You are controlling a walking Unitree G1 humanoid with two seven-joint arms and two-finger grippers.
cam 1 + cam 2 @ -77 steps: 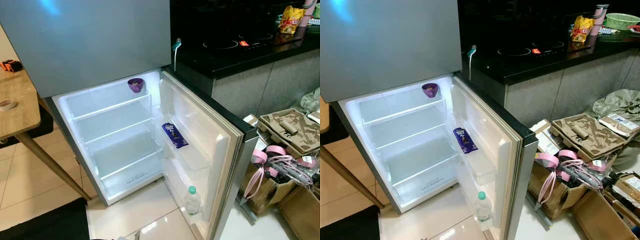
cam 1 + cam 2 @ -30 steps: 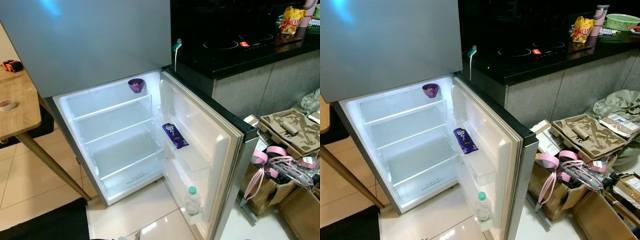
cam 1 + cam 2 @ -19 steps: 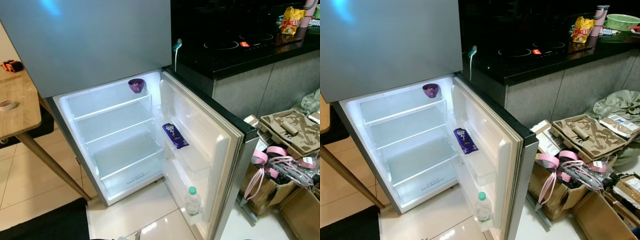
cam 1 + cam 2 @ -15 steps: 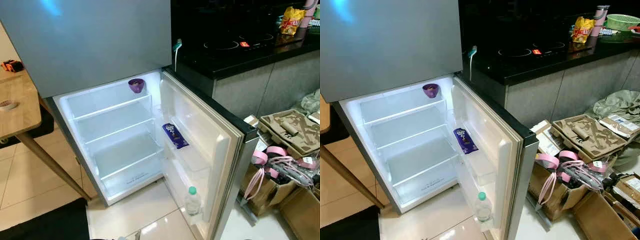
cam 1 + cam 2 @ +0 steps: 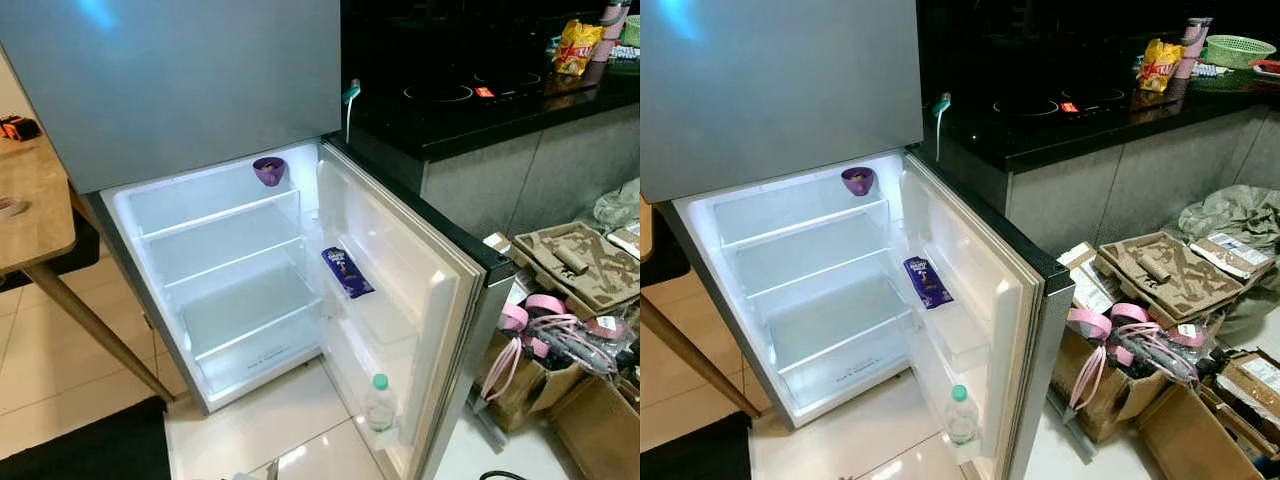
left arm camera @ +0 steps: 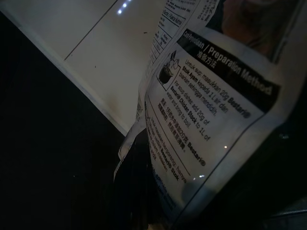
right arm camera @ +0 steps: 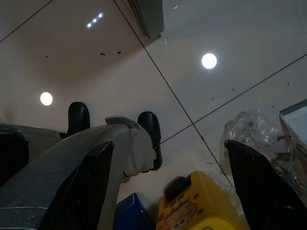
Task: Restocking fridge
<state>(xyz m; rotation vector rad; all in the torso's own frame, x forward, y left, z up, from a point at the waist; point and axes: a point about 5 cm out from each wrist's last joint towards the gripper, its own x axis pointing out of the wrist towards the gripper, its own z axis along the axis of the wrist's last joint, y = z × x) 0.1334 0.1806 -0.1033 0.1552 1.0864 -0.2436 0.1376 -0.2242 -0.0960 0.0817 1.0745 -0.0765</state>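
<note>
Fridge point(image 5: 215, 290) lower door point(image 5: 400, 300) open, interior lit, clear shelves bare except purple bowl point(image 5: 268, 170) at right rear corner of top shelf. Door rack holds purple chocolate wrapper point(image 5: 347, 272); bottom door bin holds clear bottle, green cap point(image 5: 379, 402).

Left gripper point(image 6: 144, 191): fingers pinch crinkled printed packet point(image 6: 211, 110), glossy, preparation text visible.

Right gripper point(image 7: 168, 163): fingers spread wide, nothing between, above glossy floor tiles point(image 7: 144, 62); yellow plastic container point(image 7: 196, 206) below.

A printed packet point(image 6: 211, 120) hides the left gripper's jaws and runs past the frame.
</note>
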